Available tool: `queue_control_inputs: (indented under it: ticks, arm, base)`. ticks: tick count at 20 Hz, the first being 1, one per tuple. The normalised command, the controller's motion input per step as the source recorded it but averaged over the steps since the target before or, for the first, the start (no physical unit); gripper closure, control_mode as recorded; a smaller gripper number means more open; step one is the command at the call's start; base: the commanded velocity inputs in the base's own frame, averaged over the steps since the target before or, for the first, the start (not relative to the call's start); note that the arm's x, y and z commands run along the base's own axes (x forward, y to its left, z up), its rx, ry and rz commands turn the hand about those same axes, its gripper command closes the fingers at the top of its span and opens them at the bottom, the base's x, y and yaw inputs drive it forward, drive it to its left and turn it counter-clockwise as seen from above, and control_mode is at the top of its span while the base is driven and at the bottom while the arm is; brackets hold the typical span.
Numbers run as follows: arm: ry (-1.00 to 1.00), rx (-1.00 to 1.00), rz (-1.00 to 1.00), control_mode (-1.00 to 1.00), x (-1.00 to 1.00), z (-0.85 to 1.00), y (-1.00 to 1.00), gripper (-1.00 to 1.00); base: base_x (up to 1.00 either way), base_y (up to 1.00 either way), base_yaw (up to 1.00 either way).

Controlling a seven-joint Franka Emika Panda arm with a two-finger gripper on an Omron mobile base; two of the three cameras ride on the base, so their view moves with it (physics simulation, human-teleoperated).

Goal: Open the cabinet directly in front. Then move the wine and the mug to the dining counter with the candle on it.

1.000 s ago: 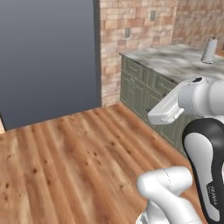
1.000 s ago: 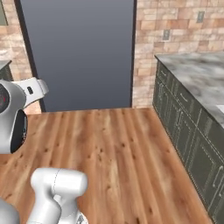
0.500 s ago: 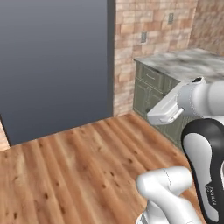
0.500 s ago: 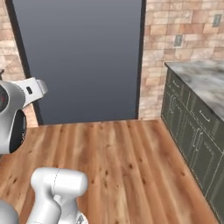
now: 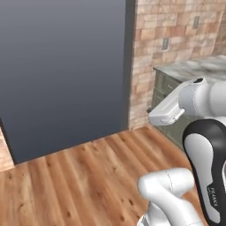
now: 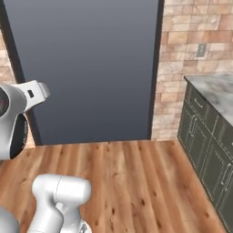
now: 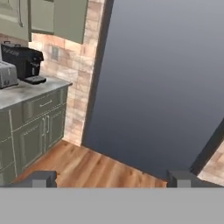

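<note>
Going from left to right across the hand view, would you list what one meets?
Toaster → black coffee machine → brick wall → large dark grey panel.

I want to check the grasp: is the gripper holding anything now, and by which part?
Nothing is held. The gripper is open, its fingers wide apart with only floor between them.
</note>
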Motion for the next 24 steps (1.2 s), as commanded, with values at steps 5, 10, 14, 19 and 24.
queue_control_inputs:
  ticks: [5,10,14,19,24]
  arm:
    - [0.00,0.00,0.00,1.00,0.00,0.00,0.00,-1.00]
    - [0.00,0.00,0.00,1.00,0.00,0.00,0.00,-1.00]
    - [0.00,0.00,0.00,1.00,0.00,0.00,0.00,-1.00]
    - [0.00,0.00,0.00,1.00,0.00,0.00,0.00,-1.00]
    - [0.00,0.00,0.00,1.00,0.00,0.00,0.00,-1.00]
  base:
    - [0.87,-0.21,0.28]
    - [0.28,-0.36,0.44]
    - [-0.01,-0.15,0.59]
    - [-0.01,-0.17,0.76]
    - [0.00,-0.14,0.68]
